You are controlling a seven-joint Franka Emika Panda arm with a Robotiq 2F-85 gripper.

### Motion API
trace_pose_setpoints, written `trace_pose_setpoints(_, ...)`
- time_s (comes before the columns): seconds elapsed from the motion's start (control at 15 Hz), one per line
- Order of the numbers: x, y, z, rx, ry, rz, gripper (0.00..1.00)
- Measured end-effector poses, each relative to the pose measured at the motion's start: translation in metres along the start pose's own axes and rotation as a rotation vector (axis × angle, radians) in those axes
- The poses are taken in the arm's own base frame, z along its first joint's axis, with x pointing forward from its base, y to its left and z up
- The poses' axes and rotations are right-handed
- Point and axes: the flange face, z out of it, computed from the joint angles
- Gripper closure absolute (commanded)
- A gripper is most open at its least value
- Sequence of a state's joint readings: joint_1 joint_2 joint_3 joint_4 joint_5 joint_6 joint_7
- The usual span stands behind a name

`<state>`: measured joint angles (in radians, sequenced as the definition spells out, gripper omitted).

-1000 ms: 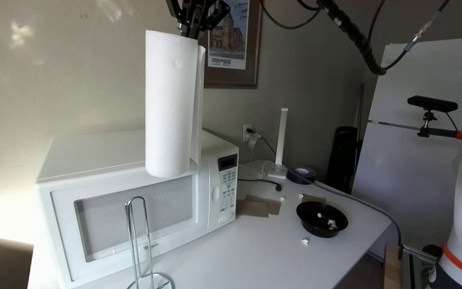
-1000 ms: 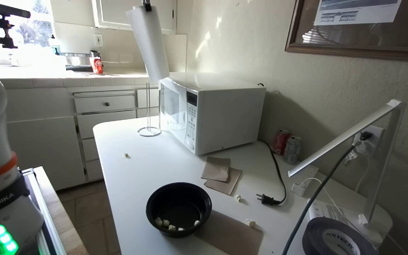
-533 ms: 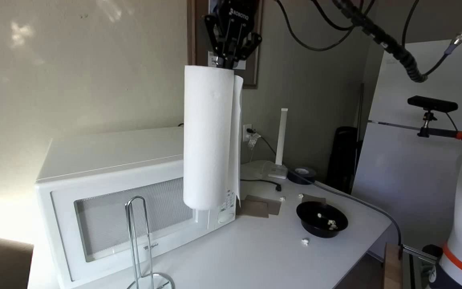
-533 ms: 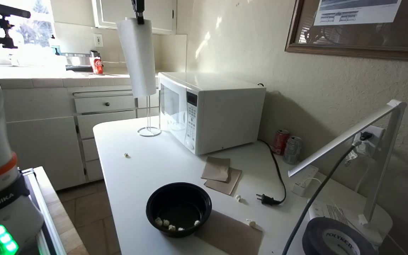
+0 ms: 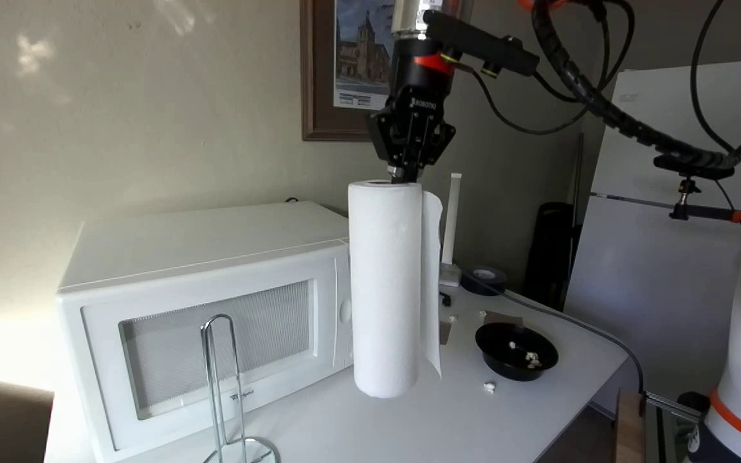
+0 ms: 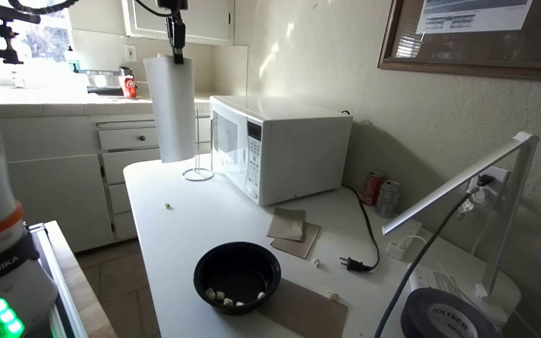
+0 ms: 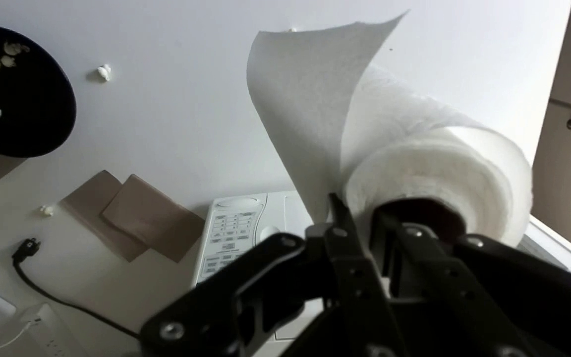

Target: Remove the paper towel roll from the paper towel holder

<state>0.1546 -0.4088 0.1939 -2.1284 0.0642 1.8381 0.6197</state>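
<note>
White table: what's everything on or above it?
paper towel roll: one, white, over table
paper towel holder: one, silvery, by microwave
microwave: one, white, on table
bowl: one, black, on table
popcorn: several, pale, bowl and table
sheets: three, brown, near bowl
cans: two, red, silvery, near wall
lamp: one, white, near wall
tape: one, dark, beside lamp
power strip: one, white, near lamp
cords: several, dark, white, on table
gripper: one, black, clamping paper towel roll

In exterior view, holder (image 5: pixel 214 386) before microwave (image 5: pixel 261 321); roll (image 5: pixel 385 289) right of holder, left of bowl (image 5: pixel 505 368).
</note>
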Motion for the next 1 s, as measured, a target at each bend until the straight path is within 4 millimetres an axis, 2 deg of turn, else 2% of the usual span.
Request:
trace_pose_setpoints(0.6, 0.009, 0.021, 0.092, 0.029, 0.064, -0.064, 0.96)
trace_pose_setpoints(1.0, 0.007, 0.025, 0.138, 0.041, 0.083, -0.073, 0.96)
